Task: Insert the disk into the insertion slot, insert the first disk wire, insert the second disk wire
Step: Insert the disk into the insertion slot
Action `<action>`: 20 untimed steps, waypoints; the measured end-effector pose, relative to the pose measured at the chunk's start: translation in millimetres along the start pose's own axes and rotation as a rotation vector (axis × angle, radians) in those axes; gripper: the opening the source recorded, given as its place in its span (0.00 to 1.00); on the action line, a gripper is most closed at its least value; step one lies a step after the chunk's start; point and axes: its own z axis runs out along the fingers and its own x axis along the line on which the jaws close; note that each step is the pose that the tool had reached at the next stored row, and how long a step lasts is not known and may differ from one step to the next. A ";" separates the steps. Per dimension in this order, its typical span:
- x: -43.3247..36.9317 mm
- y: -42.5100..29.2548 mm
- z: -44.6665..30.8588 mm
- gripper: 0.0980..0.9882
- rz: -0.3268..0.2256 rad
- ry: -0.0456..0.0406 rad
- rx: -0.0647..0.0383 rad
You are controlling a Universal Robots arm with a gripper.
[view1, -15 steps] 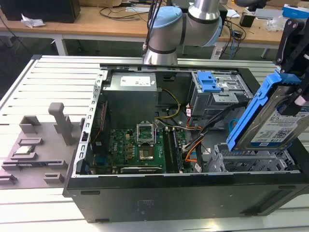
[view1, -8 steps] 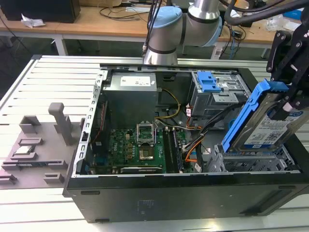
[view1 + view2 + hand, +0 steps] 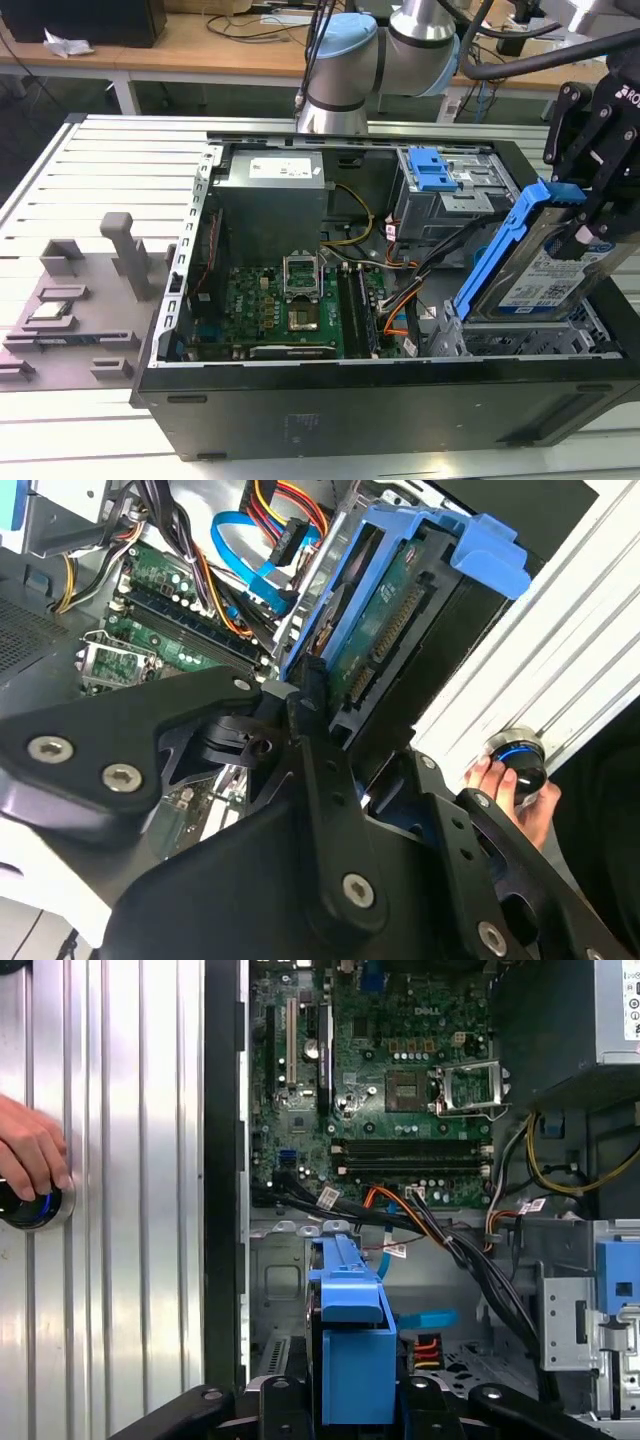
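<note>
Disk held tilted above insertion slot.
Gripper jaws pinch its blue frame; likely rigid, dense, shock-sensitive, so hold by frame edges, not exposed board.

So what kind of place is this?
Likely a robotics lab bench: an open black desktop computer case lies on a ribbed aluminium table, wooden desks with cables stand behind, and the gripper holds a blue-framed silver disk.

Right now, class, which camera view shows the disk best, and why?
The exterior view: there the disk shows its labelled face, tilted above the computer case. The second wrist view gives the disk from its circuit-board underside; the first wrist view gives the disk end-on, mostly blue frame.
</note>
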 end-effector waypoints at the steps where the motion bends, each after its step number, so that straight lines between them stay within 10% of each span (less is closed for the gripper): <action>1: 0.1 -0.1 3.5 0.30 0.000 -0.0001 0.000; 15: -0.1 -1.7 43.4 0.30 0.000 0.0002 0.000; 20: -0.1 -1.8 45.5 0.30 0.000 0.0003 0.000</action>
